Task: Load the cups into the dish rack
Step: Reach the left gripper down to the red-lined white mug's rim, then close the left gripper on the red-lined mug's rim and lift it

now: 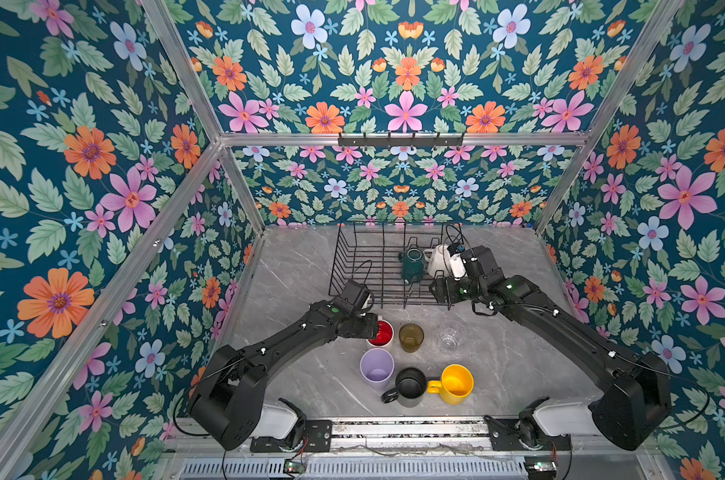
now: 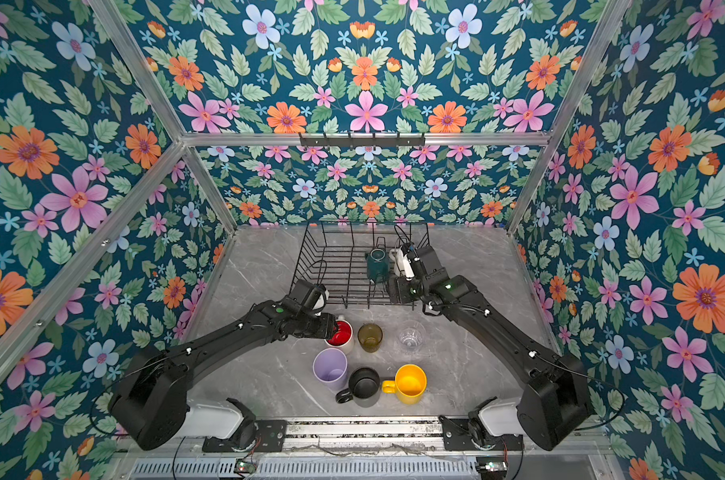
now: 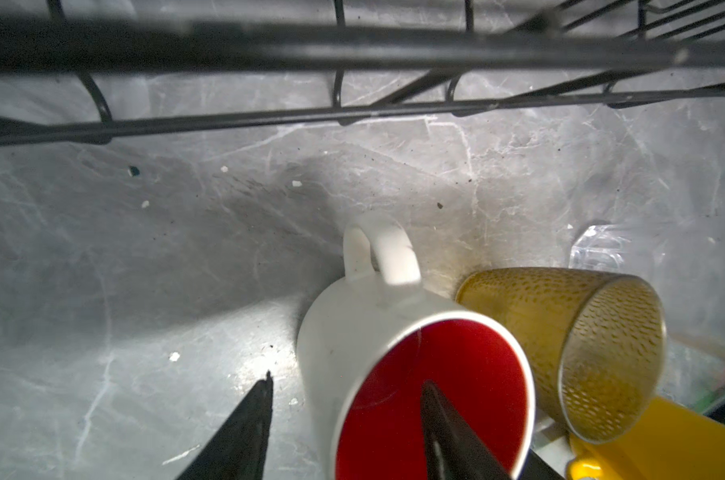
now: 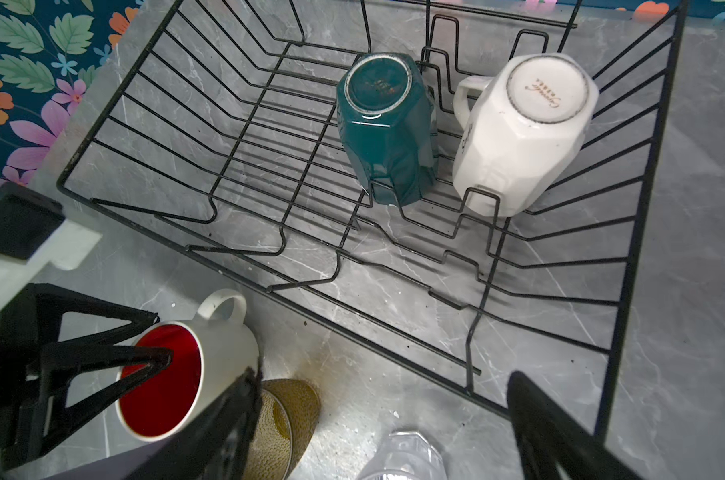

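Checking left gripper (image 3: 346,384) first: where is it, how wide? (RK)

It straddles the rim of the white mug (image 1: 383,336). One finger (image 3: 448,436) is inside the red bowl; the other is outside the wall, with a strip of table (image 1: 294,270) showing between it and the mug. Jaws part-way apart, not clamped. (TM)

Mug against its edges? (RK)

Upright on the table, just in front of the near rim of the dish rack (image 1: 365,266), handle toward the rack. Amber glass (image 1: 410,337) just beside it on the right, lilac tumbler (image 1: 376,369) just in front. Cannot tell whether either touches. (TM)

Right gripper (image 4: 383,374)? (RK)

Jaws wide, nothing between them. It hangs over the rack's near rim, right part. (TM)

Rack contents, free room? (RK)

Dark-green mug (image 4: 388,137) and tall cream mug (image 4: 519,137), both bottom-up and tilted against the divider prongs in the right half, just beside each other. Left of the green one, open wire floor runs to the left wall. (TM)

Remaining cups? (RK)

Clear glass (image 1: 451,336) right of the amber glass, apart from it. Black mug (image 1: 410,384) and yellow mug (image 1: 456,384) nearest the front edge, yellow's handle against the black one. (TM)
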Available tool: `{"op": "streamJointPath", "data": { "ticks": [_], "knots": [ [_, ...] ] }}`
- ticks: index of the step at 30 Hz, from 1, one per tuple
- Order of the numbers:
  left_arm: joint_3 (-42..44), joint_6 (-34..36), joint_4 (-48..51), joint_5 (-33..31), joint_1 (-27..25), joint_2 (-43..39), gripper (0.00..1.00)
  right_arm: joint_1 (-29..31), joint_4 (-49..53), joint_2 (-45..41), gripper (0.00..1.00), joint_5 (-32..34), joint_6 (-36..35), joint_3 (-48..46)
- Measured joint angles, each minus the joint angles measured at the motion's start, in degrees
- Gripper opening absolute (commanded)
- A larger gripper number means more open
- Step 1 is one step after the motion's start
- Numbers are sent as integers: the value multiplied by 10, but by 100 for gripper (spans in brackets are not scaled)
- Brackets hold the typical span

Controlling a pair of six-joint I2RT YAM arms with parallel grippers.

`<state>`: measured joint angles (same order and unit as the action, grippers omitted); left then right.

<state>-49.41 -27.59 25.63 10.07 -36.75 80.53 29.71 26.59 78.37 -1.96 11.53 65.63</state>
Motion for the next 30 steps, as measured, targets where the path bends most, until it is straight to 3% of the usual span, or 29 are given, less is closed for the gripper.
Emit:
{"op": "streamJointPath", "data": {
  "ticks": [14,30],
  "knots": [
    [-5,-8,-23,-12,-7,47,38,0,-2,2,92,2,-2,-10],
    [-5,-20,-26,-16,-7,48,0,0,-10,2,92,6,-8,-13]
  ]
}}
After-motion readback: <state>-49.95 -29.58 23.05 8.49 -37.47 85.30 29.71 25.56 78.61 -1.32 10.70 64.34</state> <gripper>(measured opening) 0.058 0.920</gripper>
